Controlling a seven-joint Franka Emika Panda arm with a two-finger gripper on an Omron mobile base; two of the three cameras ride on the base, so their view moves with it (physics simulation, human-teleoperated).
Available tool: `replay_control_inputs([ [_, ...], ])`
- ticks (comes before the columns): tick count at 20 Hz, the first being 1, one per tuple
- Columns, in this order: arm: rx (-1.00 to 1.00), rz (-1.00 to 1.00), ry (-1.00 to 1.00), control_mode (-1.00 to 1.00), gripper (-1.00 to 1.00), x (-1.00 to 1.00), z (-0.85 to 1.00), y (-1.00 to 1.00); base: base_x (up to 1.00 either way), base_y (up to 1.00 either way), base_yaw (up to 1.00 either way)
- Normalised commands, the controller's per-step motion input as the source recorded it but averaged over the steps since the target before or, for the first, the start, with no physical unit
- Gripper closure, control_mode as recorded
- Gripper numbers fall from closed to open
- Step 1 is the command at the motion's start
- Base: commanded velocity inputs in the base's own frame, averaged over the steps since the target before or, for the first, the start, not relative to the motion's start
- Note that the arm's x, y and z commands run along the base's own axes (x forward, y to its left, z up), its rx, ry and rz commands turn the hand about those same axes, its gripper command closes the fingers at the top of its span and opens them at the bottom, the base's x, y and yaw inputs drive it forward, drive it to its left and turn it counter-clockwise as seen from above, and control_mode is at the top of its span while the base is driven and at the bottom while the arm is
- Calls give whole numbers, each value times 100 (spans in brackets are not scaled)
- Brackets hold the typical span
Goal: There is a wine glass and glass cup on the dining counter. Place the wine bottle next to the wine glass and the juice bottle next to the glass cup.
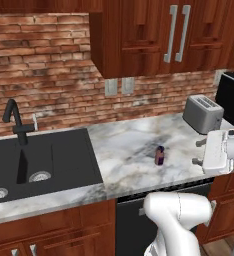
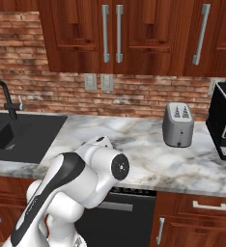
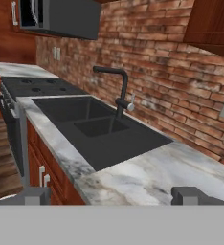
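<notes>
The juice bottle (image 1: 159, 155), small and pinkish-purple with a dark cap, stands upright on the wall-side marble counter (image 1: 129, 150), right of the sink. My gripper (image 1: 196, 152) hovers to the right of it, above the counter's front edge, a little apart from the bottle. Its fingers (image 1: 199, 143) point left and stand wide open with nothing between them. In the hand view the two dark fingertips (image 3: 37, 195) stand far apart at the bottom, looking along the counter toward the sink. The wine bottle, wine glass, glass cup and dining counter are out of view.
A black sink (image 1: 34, 160) with a dark faucet (image 1: 16, 122) fills the counter's left part. A silver toaster (image 1: 203, 114) stands at the back right, with a black appliance (image 2: 223, 120) beyond it. Wooden cabinets (image 1: 154, 35) hang overhead. A stove (image 3: 32, 86) lies past the sink.
</notes>
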Motion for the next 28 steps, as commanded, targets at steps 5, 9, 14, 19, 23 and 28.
replay_control_inputs([
  [5, 0, 0, 0, 100, -100, 0, 0, 0, 14, -2, 0],
  [9, 0, 0, 0, 100, -100, 0, 0, 0, 49, -2, 0],
  [14, 0, 0, 0, 100, -100, 0, 0, 0, 35, -2, 0],
  [19, 0, 0, 0, 100, -100, 0, 0, 0, 20, -1, 0],
  [23, 0, 0, 0, 100, -100, 0, 0, 0, 5, -1, 0],
  [28, 0, 0, 0, 100, -100, 0, 0, 0, 0, 0, 0],
])
